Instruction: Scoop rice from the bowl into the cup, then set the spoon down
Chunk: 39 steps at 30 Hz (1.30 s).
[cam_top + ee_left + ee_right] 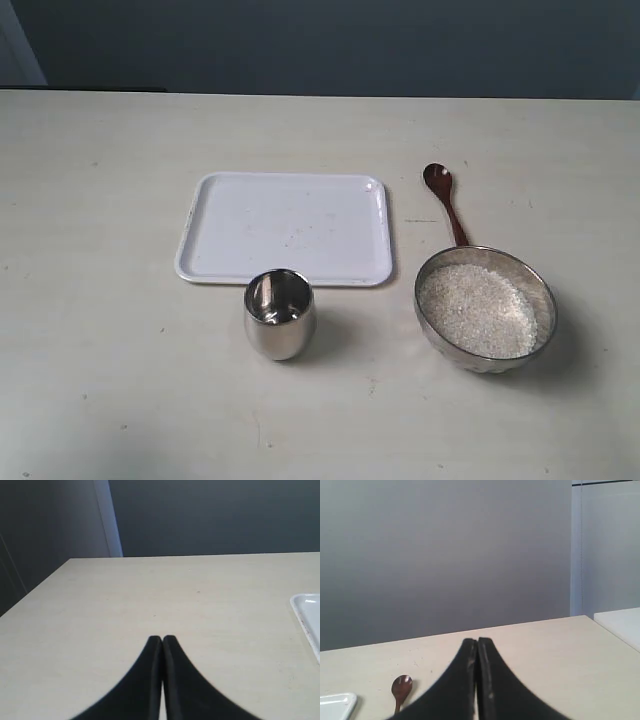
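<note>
The steel bowl [486, 309] stands at the right, filled with white rice [478, 310]. The reddish-brown spoon [445, 202] lies flat just behind it, head away from the bowl, handle end reaching the bowl's rim; its head [401, 686] also shows in the right wrist view. The steel cup [279, 313] stands upright and looks empty, in front of the tray. Neither arm appears in the exterior view. My left gripper [162, 639] is shut with nothing between its fingers, above bare table. My right gripper [478, 641] is shut too, empty, apart from the spoon.
A white rectangular tray [284, 228] lies flat behind the cup; a corner of the tray [307, 615] shows in the left wrist view and another corner [337, 702] in the right wrist view. The beige table ends at a dark wall behind.
</note>
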Motion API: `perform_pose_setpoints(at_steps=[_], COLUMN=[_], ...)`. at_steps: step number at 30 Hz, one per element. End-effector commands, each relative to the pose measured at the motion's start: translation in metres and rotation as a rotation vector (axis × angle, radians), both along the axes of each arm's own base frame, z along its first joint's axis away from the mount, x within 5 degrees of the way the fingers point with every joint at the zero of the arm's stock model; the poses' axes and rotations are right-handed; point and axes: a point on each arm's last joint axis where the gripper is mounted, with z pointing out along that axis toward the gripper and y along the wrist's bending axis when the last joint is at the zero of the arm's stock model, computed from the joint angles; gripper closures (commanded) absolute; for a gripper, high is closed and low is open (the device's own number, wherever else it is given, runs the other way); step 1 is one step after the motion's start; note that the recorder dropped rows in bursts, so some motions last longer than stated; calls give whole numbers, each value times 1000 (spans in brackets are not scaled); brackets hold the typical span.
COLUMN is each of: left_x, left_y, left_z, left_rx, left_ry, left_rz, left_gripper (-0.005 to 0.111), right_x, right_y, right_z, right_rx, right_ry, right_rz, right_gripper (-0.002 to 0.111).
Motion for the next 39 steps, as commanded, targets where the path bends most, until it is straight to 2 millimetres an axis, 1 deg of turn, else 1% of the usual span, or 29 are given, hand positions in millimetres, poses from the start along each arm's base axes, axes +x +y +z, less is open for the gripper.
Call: perform_pose_setpoints(at_steps=[1,10,12,14,15,16,17,18,20,21,22,23,24,25,26,27,28,29,30,31,32,33,34,35,36,37,38,39], left_x=[0,0,0,0,0,0,0,0,0,0,0,0,0,0,0,0,0,0,0,0,0,0,0,0,0,0,0,0], left_y=[0,0,0,0,0,0,0,0,0,0,0,0,0,0,0,0,0,0,0,0,0,0,0,0,0,0,0,0], left_z=[2,2,2,2,2,2,2,2,2,2,2,2,2,2,2,2,2,2,2,2,2,2,2,2,2,2,2,2], left_rx=[-4,-4,-4,-4,-4,-4,-4,-4,-4,-4,-4,-4,-4,-4,-4,-4,-4,-4,-4,-4,-4,-4,-4,-4,-4,-4,-4,-4], left_ry=[-21,-21,-21,-21,-21,-21,-21,-21,-21,-21,-21,-21,-21,-21,-21,-21,-21,-21,-21,-21,-21,-21,-21,-21,-21,-21,-21,-21], left_rz=[0,0,0,0,0,0,0,0,0,0,0,0,0,0,0,0,0,0,0,0,0,0,0,0,0,0,0,0], left_gripper=[106,106,106,106,106,106,106,106,106,106,106,106,106,106,106,106,106,106,106,106,106,106,106,106,106,106,106,106], right_x=[0,0,-1,-2,-4,-5,-6,-5,-5,-5,-5,-5,-6,-11,-14,-17,-15,-9,-5,5,22,33,54,67,88,98,120,126], right_y=[0,0,-1,-1,-4,-6,-11,-12,-12,-12,-12,-10,-7,4,9,11,8,3,0,-3,-2,-2,-3,-4,-8,-10,-15,-18], right_z=[-1,-1,4,11,21,25,25,24,21,21,21,24,27,44,53,68,75,88,96,113,130,138,150,156,166,171,178,183], right_rx=[-6,-6,-5,-2,89,203,561,653,726,808,1006,1090,992,679,548,429,410,340,313,226,88,19,-90,-172,-302,-345,-412,-404], right_ry=[-4,-12,-56,-137,-249,-294,-305,-299,-269,-269,-267,-286,-299,-327,-327,-284,-244,-185,-153,-110,-65,-34,34,81,181,243,376,436], right_rz=[-7,-7,-11,-18,-28,-28,-16,-10,-3,12,52,106,140,226,256,247,211,123,77,22,-9,-27,-68,-96,-159,-196,-266,-307], right_gripper=[109,109,109,109,109,109,109,109,109,109,109,109,109,109,109,109,109,109,109,109,109,109,109,109,109,109,109,109])
